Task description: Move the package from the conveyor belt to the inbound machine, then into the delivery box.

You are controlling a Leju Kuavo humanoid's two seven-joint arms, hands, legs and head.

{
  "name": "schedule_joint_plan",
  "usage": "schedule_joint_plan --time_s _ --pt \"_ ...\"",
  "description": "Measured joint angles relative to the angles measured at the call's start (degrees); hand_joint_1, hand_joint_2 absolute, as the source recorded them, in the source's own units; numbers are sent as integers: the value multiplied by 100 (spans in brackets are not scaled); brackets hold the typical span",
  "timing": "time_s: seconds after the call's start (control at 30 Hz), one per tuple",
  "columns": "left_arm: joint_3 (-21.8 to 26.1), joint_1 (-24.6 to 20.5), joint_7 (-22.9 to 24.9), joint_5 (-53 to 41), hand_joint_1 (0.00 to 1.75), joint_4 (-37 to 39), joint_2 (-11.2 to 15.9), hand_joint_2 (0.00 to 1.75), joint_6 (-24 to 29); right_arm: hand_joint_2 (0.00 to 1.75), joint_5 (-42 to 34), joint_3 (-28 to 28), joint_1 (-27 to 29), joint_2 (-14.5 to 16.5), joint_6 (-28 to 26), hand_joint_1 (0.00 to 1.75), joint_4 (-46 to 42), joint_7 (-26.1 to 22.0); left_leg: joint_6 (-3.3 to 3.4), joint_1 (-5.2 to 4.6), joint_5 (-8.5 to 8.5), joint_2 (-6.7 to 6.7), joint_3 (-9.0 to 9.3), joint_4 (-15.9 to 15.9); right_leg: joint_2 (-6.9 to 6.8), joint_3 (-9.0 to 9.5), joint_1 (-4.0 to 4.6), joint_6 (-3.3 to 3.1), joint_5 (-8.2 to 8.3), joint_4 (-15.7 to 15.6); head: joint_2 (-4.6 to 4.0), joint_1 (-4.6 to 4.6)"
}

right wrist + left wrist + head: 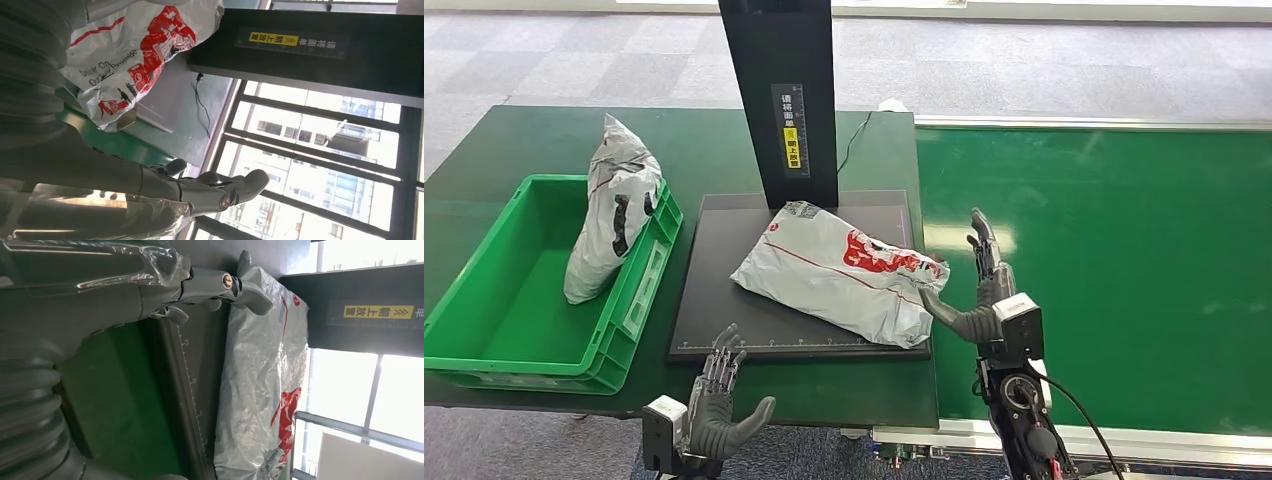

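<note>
At frame centre, a grey printed package point(839, 270) lay on the black scanner plate point(714, 300); both hands, left point(716, 405) and right point(986, 290), held nothing, fingers point(724, 362) spread.

Green table point(724, 150) with crate point(484, 340), scanner platform point(724, 300).

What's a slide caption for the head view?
Grey package lies on the inbound machine's black platform, both hands open beside it: left hand, right hand; another package stands in the green box.

Package point(839, 272) on scanner plate point(724, 310), right hand point(984, 285) beside it, spread
</note>
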Motion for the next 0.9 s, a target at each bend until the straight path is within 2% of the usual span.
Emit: schedule_joint_plan --time_s 0.17,0.3,0.4,0.47,0.57,0.73,0.9 --pt "82 140 -200 -107 0 -255 29 175 448 175 -470 -174 799 209 351 0 -1071 -7 -2 3 -1 -4 -2 -1 -4 -1 3 -1 -1 0 0 1" --pt "353 408 -371 -509 0 -1171 46 175 1216 175 -511 -370 1586 521 671 0 -1930 -11 -12 10 -9 0 -7 -2 -1 -10 11 -15 -11 0 0 -1" --pt "389 350 -210 -1058 0 -1776 64 175 1486 175 -451 -547 1763 744 831 0 -2130 -12 -14 10 -7 -1 -7 -2 -3 -12 10 -16 -13 0 0 -1" --pt "284 76 71 -1558 0 -1847 69 175 1618 175 -429 -665 1746 884 915 0 -2132 -11 -12 9 1 -4 -4 -2 -6 -8 9 -14 -9 -1 0 1" --pt "36 -654 495 -2097 0 -1523 69 175 1773 175 -428 -809 1650 1039 1005 0 -2074 18 -10 5 21 -7 -6 -1 -8 -6 5 -9 12 -2 0 1" --pt "-406 -2050 902 -2467 0 -231 64 175 1784 175 -531 -914 1454 1172 1048 0 -1855 71 -12 5 40 -4 -9 1 -6 -11 5 -11 38 -1 0 2" --pt "-726 -3096 1130 -2721 0 1280 -4 175 1621 175 -686 -974 1385 1217 1065 0 -1680 76 -12 5 43 -4 -16 3 -6 -20 5 -11 41 0 0 1"
